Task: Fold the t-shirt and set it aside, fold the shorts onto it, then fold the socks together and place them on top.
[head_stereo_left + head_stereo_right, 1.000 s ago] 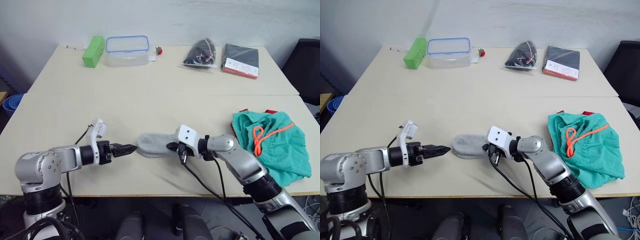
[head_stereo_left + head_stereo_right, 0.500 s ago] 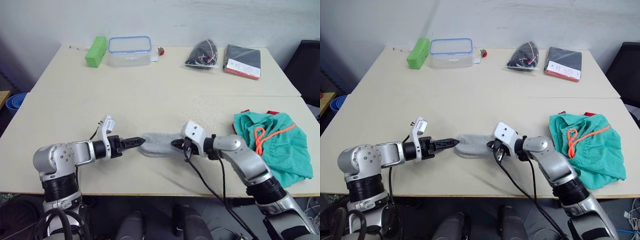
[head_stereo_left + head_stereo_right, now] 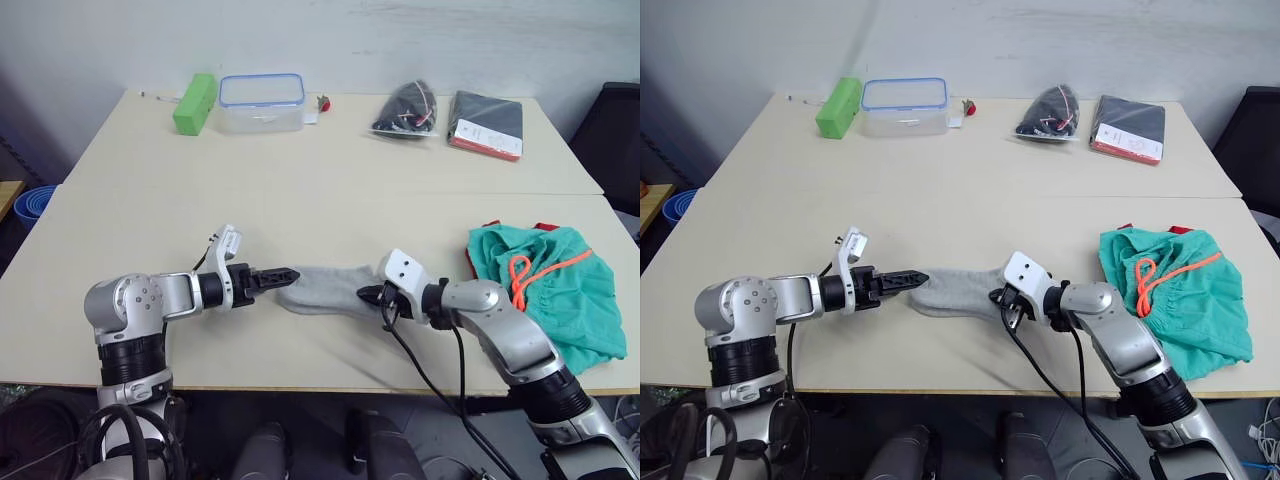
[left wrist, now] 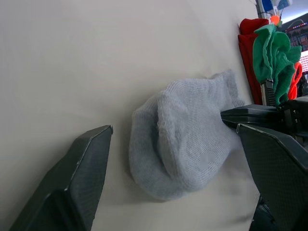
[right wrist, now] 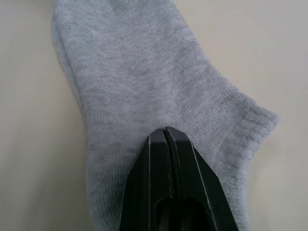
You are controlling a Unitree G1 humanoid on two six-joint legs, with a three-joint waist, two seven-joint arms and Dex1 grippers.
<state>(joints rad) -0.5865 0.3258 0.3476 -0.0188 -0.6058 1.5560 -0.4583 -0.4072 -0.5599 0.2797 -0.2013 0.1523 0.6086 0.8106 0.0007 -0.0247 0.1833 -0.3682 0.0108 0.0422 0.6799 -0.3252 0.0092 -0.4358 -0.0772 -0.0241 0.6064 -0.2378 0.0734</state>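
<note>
The grey socks point(image 3: 325, 288) lie as one bundle on the front table, between my two grippers. My left gripper point(image 3: 290, 273) is at the bundle's left end, and the left wrist view shows its fingers open on either side of the socks point(image 4: 183, 139). My right gripper point(image 3: 370, 294) is at the right end, its fingers pressed together on the sock fabric point(image 5: 139, 72). The teal shorts point(image 3: 545, 285) with an orange drawstring lie crumpled at the right. The red t-shirt point(image 3: 541, 224) peeks out from under them.
On the back table stand a green box point(image 3: 194, 102), a clear container with a blue-rimmed lid point(image 3: 260, 100), a black bag point(image 3: 405, 108) and a dark flat package point(image 3: 484, 122). A blue bin point(image 3: 28, 205) is on the floor at left, a black chair point(image 3: 620, 140) at right.
My left gripper has moved right up to the socks' left end. My right gripper has shifted right, drawing the socks out longer on the table.
</note>
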